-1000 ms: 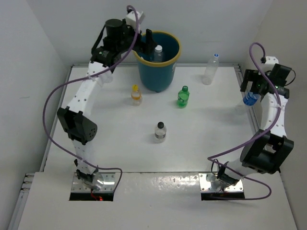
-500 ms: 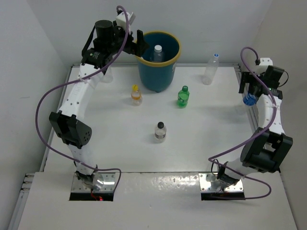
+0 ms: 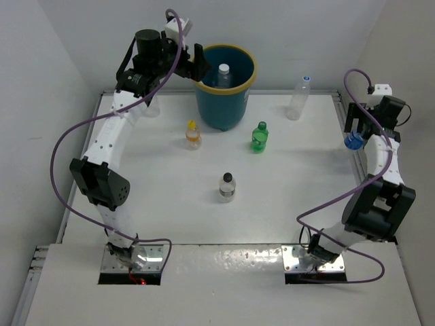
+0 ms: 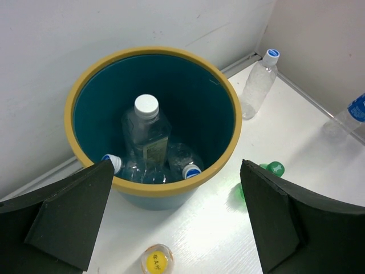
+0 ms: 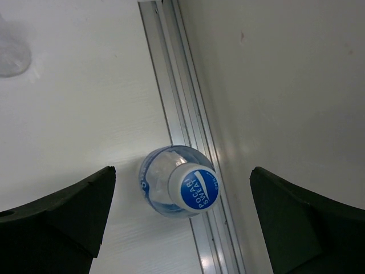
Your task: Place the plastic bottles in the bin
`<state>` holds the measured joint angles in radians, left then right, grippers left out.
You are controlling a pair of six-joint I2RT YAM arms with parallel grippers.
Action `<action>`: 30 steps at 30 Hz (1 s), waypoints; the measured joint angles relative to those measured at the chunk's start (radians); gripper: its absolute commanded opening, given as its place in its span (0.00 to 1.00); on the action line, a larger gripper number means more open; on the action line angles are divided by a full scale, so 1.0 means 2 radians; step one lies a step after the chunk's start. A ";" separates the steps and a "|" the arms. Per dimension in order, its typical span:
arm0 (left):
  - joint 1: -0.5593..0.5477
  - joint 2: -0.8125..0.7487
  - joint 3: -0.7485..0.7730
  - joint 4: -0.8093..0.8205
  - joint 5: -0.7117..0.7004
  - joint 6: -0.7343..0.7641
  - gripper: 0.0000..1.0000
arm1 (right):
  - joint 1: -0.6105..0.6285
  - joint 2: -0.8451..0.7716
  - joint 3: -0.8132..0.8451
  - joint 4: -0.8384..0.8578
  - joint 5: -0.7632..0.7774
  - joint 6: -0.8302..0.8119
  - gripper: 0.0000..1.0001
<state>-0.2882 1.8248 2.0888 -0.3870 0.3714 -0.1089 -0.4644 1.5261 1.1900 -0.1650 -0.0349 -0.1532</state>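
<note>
White worktop (image 3: 170, 204): left gripper (image 4: 177, 171) hangs, jaws wide and empty, at 9 o'clock of the bin (image 4: 149, 50); right gripper (image 5: 182, 171), jaws spread, brackets a blue-capped bottle (image 5: 194, 186) at 3 o'clock, seemingly for pickup.

**Two white-and-black arms trailing purple cables**

The left arm (image 3: 112, 139) and right arm (image 3: 382, 163) share one build: slim white links joined by bulky black motor housings (image 3: 102, 185). Each stands on a shiny bare-metal base plate, the left plate (image 3: 132, 261) at 7 o'clock in the top view and the right plate (image 3: 316, 261) at 5 o'clock. A purple cable (image 3: 54, 159) loops loosely along each arm, from the base to a small white box (image 3: 178, 26) at the wrist. A scrap of red wire (image 3: 138, 278) shows at the left plate. The left gripper (image 4: 177, 188) and right gripper (image 5: 182, 191) carry matte black, wedge-shaped fingers (image 4: 63, 217) with flat faces.
</note>
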 measured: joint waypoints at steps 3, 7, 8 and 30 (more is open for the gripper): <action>0.000 0.000 -0.009 0.000 0.000 0.000 1.00 | -0.007 0.019 -0.006 0.005 0.000 0.001 1.00; 0.000 0.000 -0.019 0.000 -0.001 0.000 1.00 | -0.014 0.043 -0.016 0.014 -0.004 0.009 1.00; 0.000 0.000 -0.020 0.000 -0.001 0.000 1.00 | -0.015 0.048 -0.019 0.017 -0.008 0.012 1.00; 0.224 -0.096 -0.150 0.022 -0.058 -0.068 0.95 | 0.007 0.009 0.036 0.023 -0.157 0.127 0.06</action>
<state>0.1600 1.6337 1.7878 -0.3431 0.2554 -0.2443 -0.4496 1.5440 1.2617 -0.1192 -0.3481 0.1017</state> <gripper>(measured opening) 0.976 0.625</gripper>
